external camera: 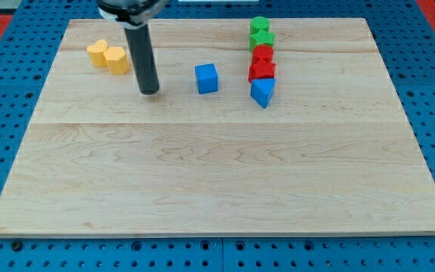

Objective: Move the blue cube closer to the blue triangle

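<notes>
The blue cube [207,78] sits on the wooden board [217,166] near the view's top centre. The blue triangle [262,92] lies to its right and slightly lower, with a gap between them. My tip [149,91] rests on the board to the left of the blue cube, a cube's width or more away, not touching it. The dark rod rises from the tip to the view's top edge.
Two yellow blocks [106,57] sit side by side at the top left, just left of the rod. Two red blocks [262,63] and two green blocks [260,33] form a column directly above the blue triangle. The board's edges meet a blue perforated surface.
</notes>
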